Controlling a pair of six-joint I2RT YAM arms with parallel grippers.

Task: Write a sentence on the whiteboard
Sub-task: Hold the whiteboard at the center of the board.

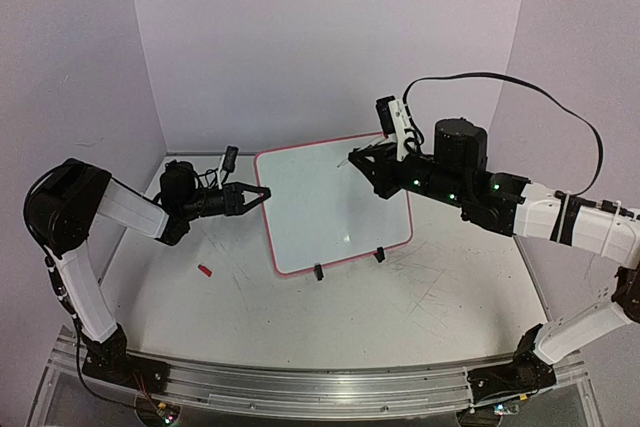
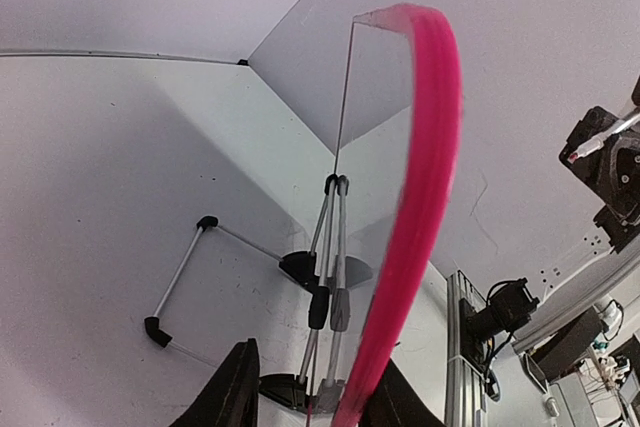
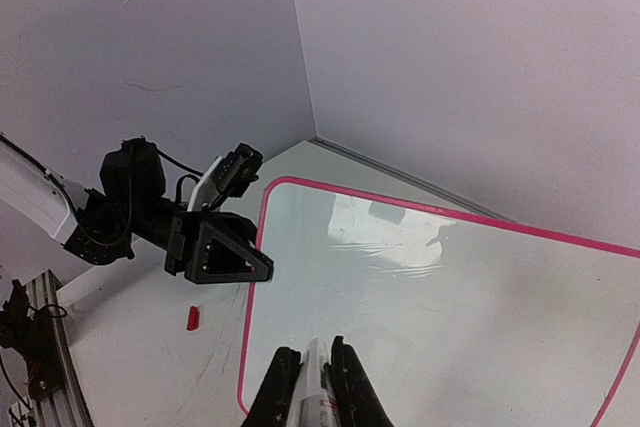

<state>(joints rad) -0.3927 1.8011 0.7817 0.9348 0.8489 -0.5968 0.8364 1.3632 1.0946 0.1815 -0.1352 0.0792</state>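
Whiteboard (image 1: pixel 335 202): small, rectangular, white, glossy; thin pink-red rim, rounded corners. Propped tilted back on 2 black clip feet at its near edge. On table (image 1: pixel 400 297), toward far edge.

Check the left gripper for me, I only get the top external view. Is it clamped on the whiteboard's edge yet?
Observer: Not clamped. In the left wrist view the left gripper straddles the pink rim of the whiteboard, and a gap shows between the rim and one finger.
Operator: Is the right side holding a marker? I can't make it out from above.
Observer: Yes. The right wrist view shows the right gripper shut on a white marker, which sits straight between its fingers.
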